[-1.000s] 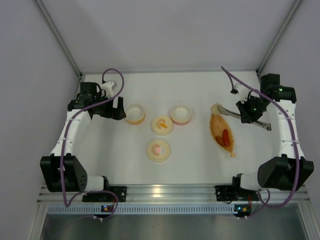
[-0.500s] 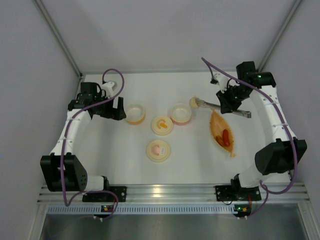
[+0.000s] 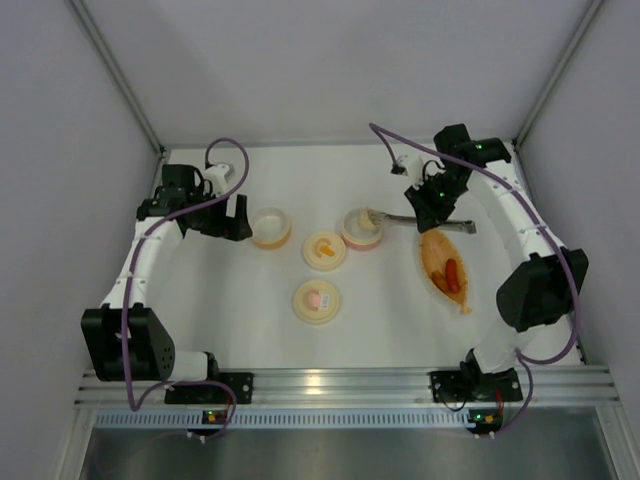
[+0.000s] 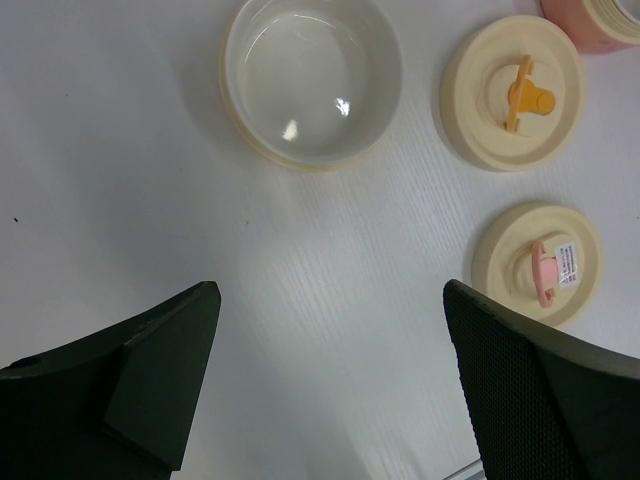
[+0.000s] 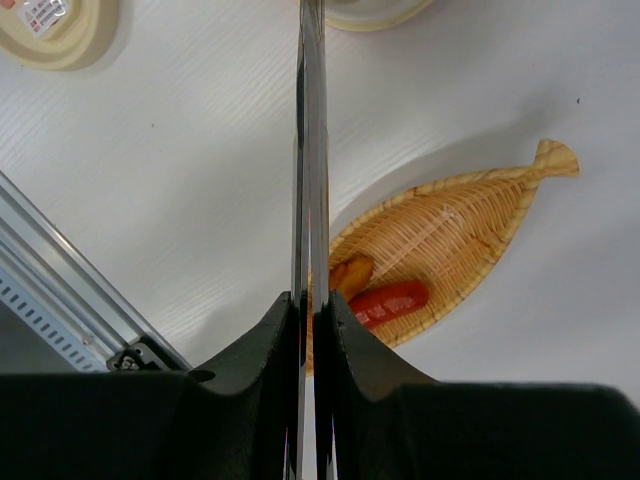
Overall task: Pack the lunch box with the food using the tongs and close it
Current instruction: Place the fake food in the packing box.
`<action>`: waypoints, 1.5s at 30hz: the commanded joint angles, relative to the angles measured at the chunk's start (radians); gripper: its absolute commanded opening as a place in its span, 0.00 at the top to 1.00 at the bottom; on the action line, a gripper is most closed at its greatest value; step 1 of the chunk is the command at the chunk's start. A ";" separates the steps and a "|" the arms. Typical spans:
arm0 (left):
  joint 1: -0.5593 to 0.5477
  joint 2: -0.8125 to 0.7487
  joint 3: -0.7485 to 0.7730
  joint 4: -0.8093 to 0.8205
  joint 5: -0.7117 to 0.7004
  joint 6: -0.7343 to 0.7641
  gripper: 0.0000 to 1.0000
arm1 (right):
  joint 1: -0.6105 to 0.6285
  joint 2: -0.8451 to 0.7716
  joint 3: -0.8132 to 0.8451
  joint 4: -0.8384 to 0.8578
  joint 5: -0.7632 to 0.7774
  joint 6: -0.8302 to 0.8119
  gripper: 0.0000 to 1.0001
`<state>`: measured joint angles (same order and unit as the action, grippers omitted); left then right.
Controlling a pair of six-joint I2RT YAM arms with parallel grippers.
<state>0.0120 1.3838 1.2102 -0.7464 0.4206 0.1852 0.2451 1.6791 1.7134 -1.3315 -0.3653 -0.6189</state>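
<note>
My right gripper [image 3: 432, 207] is shut on the slim grey tongs [image 3: 400, 217], which point left. Their tips pinch a cream-white ball [image 3: 366, 217] over the open pink round container [image 3: 362, 230]. In the right wrist view the tongs [image 5: 308, 150] run straight up from my shut gripper [image 5: 312, 310], with their tips cut off at the top edge. A red sausage [image 5: 388, 303] and a yellow-orange piece [image 5: 350, 272] lie in the orange fish-shaped tray [image 5: 470, 215]. My left gripper [image 3: 235, 218] stands open and empty beside the open yellow container [image 3: 270, 227].
Two cream lids lie in front of the containers, one with an orange knob [image 3: 325, 250] and one with a pink knob [image 3: 317, 300]. The left wrist view shows the open bowl [image 4: 312, 80], both lids [image 4: 512, 92] [image 4: 537, 262] and wide-apart fingers [image 4: 150, 380]. Grey walls close in the table.
My right arm has swung left with the tongs, carrying the white ball from the tray's far end to above the pink container. The left arm has not moved.
</note>
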 commanded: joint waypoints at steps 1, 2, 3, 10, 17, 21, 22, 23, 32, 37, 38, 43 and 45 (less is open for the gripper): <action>0.000 0.009 0.012 0.004 0.004 0.005 0.02 | 0.023 0.034 0.069 -0.024 0.009 0.022 1.00; 0.000 0.011 0.014 0.004 0.004 0.007 0.02 | 0.023 0.057 0.077 -0.029 0.009 0.024 1.00; 0.000 0.014 0.014 0.002 0.004 0.007 0.02 | 0.025 0.068 0.093 -0.031 0.006 0.027 1.00; 0.000 0.031 0.012 0.004 0.000 0.010 0.02 | 0.043 0.157 0.173 -0.063 0.000 0.034 1.00; 0.000 0.043 0.005 0.009 0.001 0.010 0.02 | 0.046 0.209 0.222 -0.107 0.003 0.028 1.00; 0.000 0.040 -0.001 0.010 0.001 0.011 0.02 | 0.046 0.217 0.227 -0.126 0.012 0.021 1.00; 0.000 0.040 -0.003 0.010 0.001 0.011 0.02 | 0.048 0.218 0.223 -0.130 0.012 0.018 1.00; 0.000 0.040 -0.003 0.012 0.001 0.013 0.02 | 0.048 0.217 0.222 -0.130 0.017 0.018 1.00; 0.000 0.044 -0.009 0.015 0.004 0.011 0.02 | 0.046 0.217 0.203 -0.149 0.019 0.001 1.00; 0.000 0.050 -0.009 0.019 0.007 0.010 0.02 | 0.046 0.211 0.183 -0.153 0.025 -0.008 1.00; -0.001 0.052 -0.009 0.021 0.009 0.010 0.02 | 0.046 0.209 0.181 -0.156 0.023 -0.010 1.00; 0.000 0.058 -0.011 0.022 0.012 0.007 0.02 | 0.046 0.197 0.164 -0.164 0.025 -0.019 1.00; -0.001 0.060 -0.009 0.024 0.017 0.007 0.02 | 0.048 0.197 0.157 -0.167 0.025 -0.022 1.00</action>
<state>0.0120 1.4376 1.2057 -0.7490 0.4183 0.1856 0.2741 1.9011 1.8778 -1.3289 -0.3340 -0.6243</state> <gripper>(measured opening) 0.982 0.163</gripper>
